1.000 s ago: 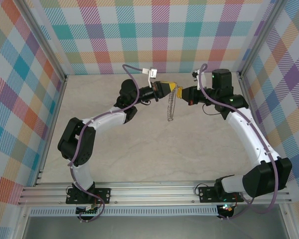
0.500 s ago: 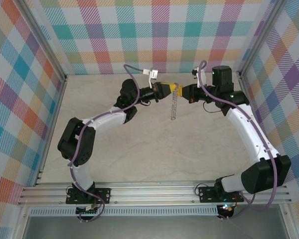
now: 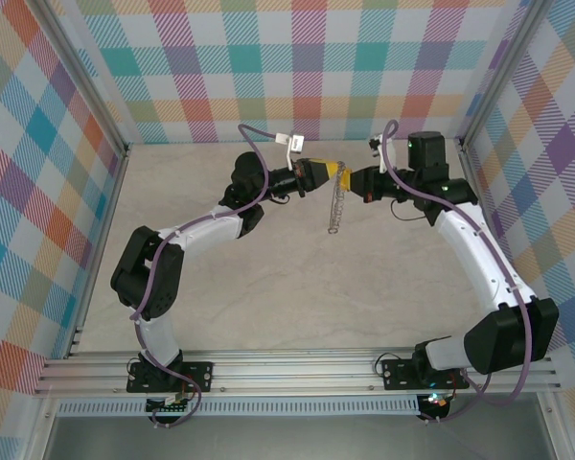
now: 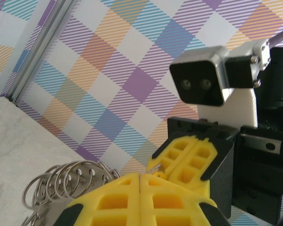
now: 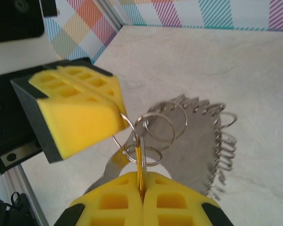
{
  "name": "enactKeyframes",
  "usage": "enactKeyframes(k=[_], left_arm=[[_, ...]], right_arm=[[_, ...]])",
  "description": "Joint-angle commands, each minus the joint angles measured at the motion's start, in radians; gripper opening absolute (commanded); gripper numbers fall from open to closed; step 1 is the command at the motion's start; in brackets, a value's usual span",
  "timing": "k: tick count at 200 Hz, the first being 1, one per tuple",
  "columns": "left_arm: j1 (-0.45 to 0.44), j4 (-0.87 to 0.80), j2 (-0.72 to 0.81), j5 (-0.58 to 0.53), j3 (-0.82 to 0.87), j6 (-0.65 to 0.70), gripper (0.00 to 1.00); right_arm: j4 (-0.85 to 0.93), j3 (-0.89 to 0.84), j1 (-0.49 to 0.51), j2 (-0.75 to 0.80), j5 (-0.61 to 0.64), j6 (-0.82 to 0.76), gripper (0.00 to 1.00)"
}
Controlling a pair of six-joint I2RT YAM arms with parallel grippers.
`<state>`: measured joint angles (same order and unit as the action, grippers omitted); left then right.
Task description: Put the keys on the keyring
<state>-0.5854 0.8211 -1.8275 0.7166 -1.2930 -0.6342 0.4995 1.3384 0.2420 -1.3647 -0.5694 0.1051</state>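
Note:
High above the table's far middle, my two grippers meet tip to tip. My left gripper [image 3: 332, 171] [image 4: 140, 175] is shut on a wire loop of the keyring [image 3: 335, 206], which hangs edge-on below it like a chain. In the right wrist view the keyring [image 5: 203, 136] is a flat grey ring fringed with silvery loops. My right gripper [image 3: 349, 176] [image 5: 142, 175] is shut on the tiny yellow-headed key [image 5: 141, 160], seen edge-on. The key's tip sits among the loops beside the left fingers [image 5: 80, 113]. A speck of the key [image 4: 159, 174] shows between the two sets of pads.
The pale marble tabletop [image 3: 268, 278] lies below both arms. Checked walls close the cell at the back [image 3: 307, 67] and at both sides. An aluminium rail [image 3: 297, 369] runs along the near edge by the arm bases.
Both grippers and the hanging keyring have barely moved. Both grips stayed shut.

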Motion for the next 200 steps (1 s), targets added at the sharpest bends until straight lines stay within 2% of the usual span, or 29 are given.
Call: enactKeyframes(k=[1, 88, 200], left_arm=[[-0.009, 0.029, 0.039, 0.005, -0.026, 0.019, 0.0], [-0.016, 0.023, 0.03, 0.003, -0.038, 0.018, 0.0], [-0.016, 0.021, 0.036, 0.0, -0.032, 0.023, 0.0]], right_arm=[[-0.051, -0.04, 0.002, 0.032, -0.064, 0.03, 0.0], [-0.081, -0.041, 0.027, 0.021, -0.067, 0.046, 0.0], [-0.025, 0.002, -0.008, 0.035, -0.028, 0.013, 0.0]])
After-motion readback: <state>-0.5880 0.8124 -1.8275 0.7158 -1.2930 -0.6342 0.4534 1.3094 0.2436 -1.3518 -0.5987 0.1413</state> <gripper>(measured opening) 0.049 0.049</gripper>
